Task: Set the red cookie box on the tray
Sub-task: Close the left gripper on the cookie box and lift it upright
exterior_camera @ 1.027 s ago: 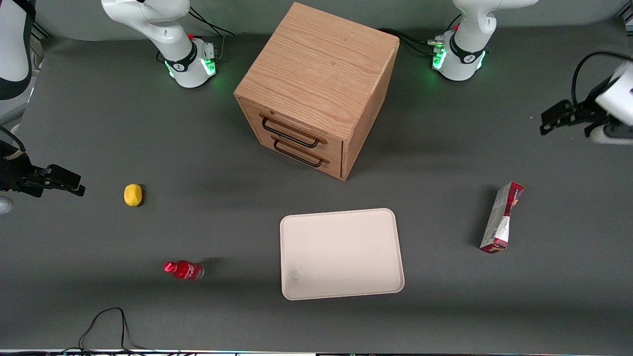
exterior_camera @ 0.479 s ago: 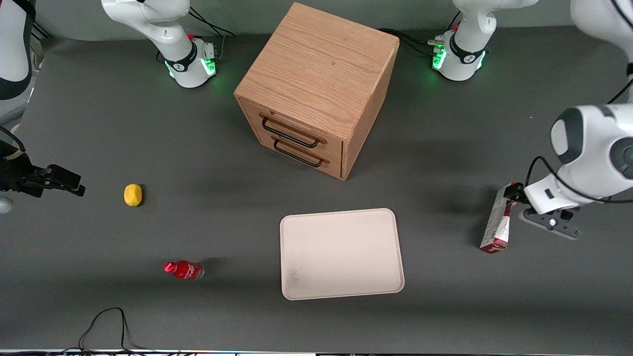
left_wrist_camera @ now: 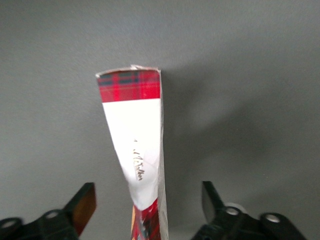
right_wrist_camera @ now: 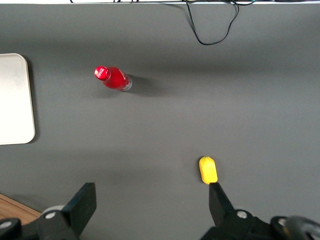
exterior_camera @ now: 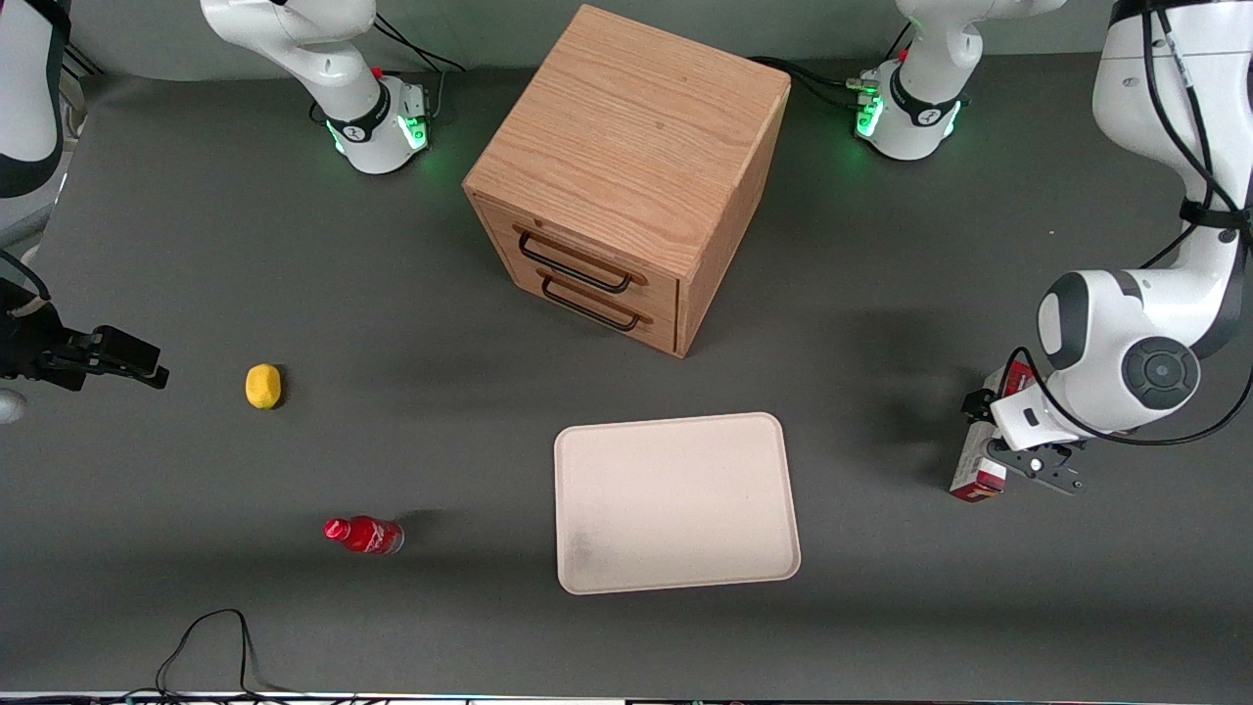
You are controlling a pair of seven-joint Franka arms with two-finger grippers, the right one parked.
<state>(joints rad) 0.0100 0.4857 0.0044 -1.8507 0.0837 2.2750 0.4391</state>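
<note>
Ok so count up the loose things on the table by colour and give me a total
Red: 2, the red cookie box between the open gripper fingers, and a small bottle
Yellow: 1, a small yellow object
Cream: 1, the tray
Wood: 1, the drawer cabinet
Total: 5

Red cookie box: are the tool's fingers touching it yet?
Apart. In the left wrist view the tool straddles the red cookie box, jaws open, with grey table visible between each of the fingers and the carton.
</note>
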